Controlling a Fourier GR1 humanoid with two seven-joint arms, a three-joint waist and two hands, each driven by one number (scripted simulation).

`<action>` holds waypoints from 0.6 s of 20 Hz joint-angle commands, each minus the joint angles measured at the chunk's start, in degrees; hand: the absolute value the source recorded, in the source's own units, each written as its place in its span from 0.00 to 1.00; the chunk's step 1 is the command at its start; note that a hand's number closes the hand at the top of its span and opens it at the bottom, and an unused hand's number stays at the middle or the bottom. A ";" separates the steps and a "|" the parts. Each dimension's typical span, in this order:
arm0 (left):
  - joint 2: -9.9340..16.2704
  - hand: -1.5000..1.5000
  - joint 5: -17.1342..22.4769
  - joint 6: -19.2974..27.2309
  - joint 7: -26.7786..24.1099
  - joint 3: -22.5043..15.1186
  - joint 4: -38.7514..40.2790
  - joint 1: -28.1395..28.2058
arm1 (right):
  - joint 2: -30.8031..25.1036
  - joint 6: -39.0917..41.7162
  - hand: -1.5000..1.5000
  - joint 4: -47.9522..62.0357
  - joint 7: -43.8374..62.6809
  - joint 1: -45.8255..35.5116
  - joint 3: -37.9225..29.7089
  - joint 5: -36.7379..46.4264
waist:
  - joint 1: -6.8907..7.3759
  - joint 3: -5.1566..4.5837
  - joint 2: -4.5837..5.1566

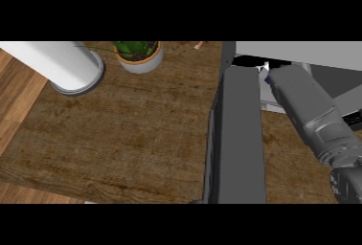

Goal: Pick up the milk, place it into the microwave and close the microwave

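right forearm (311, 115) is seen reaching into the microwave (297, 50) at the worktop (127, 143) right edge, past the open door (240, 139). right hand and milk are hidden inside; grip cannot be told. placing step judged; next, release, withdrawal, door closing.

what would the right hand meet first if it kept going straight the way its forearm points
The right forearm points up the view into the microwave, beside its open door. The hand itself is hidden under the microwave's top, so most likely its inner back wall comes first; depth there is unclear.
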 commanded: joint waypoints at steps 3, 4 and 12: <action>-1.56 0.00 -1.92 -0.12 0.05 -1.30 -0.26 0.57 | 0.20 -1.29 0.00 -1.97 -0.98 -0.25 -3.54 -3.26 | -2.01 -0.06 -1.43; -2.81 0.00 -2.17 -1.09 0.15 -2.18 -0.36 2.72 | -1.35 -0.15 0.00 -1.78 -1.49 0.62 -3.33 -2.94 | -1.82 -0.07 -1.45; -7.66 0.00 -7.35 -3.99 -2.67 -5.64 -0.58 3.65 | 0.45 3.23 0.00 -1.03 -4.62 5.08 -3.20 -2.82 | -4.53 -0.16 -2.65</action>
